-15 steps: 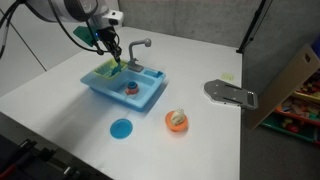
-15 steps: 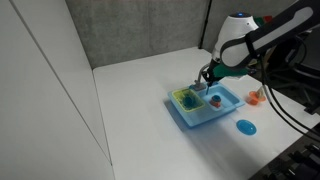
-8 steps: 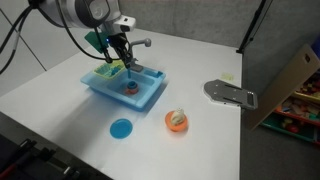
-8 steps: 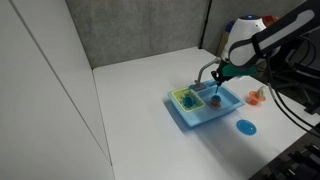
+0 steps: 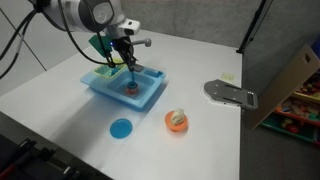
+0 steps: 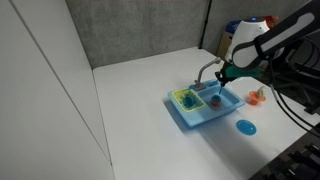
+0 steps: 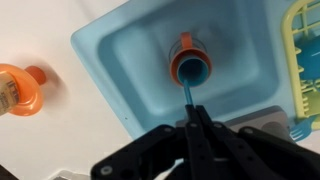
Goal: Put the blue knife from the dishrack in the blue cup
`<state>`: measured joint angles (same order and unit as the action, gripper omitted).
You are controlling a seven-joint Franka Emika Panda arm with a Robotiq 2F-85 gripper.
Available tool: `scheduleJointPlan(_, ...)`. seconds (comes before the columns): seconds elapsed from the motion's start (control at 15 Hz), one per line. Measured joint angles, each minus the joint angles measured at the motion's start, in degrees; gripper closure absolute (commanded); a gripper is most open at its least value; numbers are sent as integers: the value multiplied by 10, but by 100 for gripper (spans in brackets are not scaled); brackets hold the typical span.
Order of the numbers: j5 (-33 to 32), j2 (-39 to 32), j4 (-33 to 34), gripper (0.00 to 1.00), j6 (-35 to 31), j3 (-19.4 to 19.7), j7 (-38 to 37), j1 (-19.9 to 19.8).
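Observation:
The blue toy sink (image 5: 150, 97) (image 6: 200, 119) (image 7: 100, 55) holds the green dishrack (image 5: 103, 72) (image 6: 186, 99) (image 7: 305, 50) at one end. The blue cup (image 5: 130, 91) (image 6: 214, 100) (image 7: 190, 68), with an orange-red rim, stands in the basin. My gripper (image 5: 128, 66) (image 6: 220, 84) (image 7: 197, 115) hangs directly above the cup. It is shut on the thin blue knife (image 7: 192, 94). The knife points down, and its tip is at the cup's mouth.
A flat blue disc (image 5: 121, 128) (image 6: 245, 126) and an orange bowl (image 5: 177, 121) (image 6: 255, 97) (image 7: 15, 90) lie on the white table beside the sink. A grey faucet (image 5: 140, 43) stands at the sink's back. A grey metal piece (image 5: 230, 93) lies further off.
My gripper has moved from over the dishrack across to above the blue cup, carrying the knife, and has come down slightly.

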<state>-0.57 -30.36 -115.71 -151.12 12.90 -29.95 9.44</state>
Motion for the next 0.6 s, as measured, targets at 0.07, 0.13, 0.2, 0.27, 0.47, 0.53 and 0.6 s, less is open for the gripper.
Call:
scheduleJointPlan(0.07,0,-1,-2,97,-6,0,0,0)
scheduleJointPlan(0.13,0,-3,-5,97,-11,0,0,0)
scheduleJointPlan(0.2,0,-4,-8,97,-18,0,0,0)
scheduleJointPlan(0.27,0,-5,-10,97,-25,0,0,0)
scheduleJointPlan(0.47,0,-11,-16,97,-45,0,0,0)
scheduleJointPlan(0.53,0,-13,-17,97,-50,0,0,0)
scheduleJointPlan(0.6,0,-15,-18,97,-54,0,0,0)
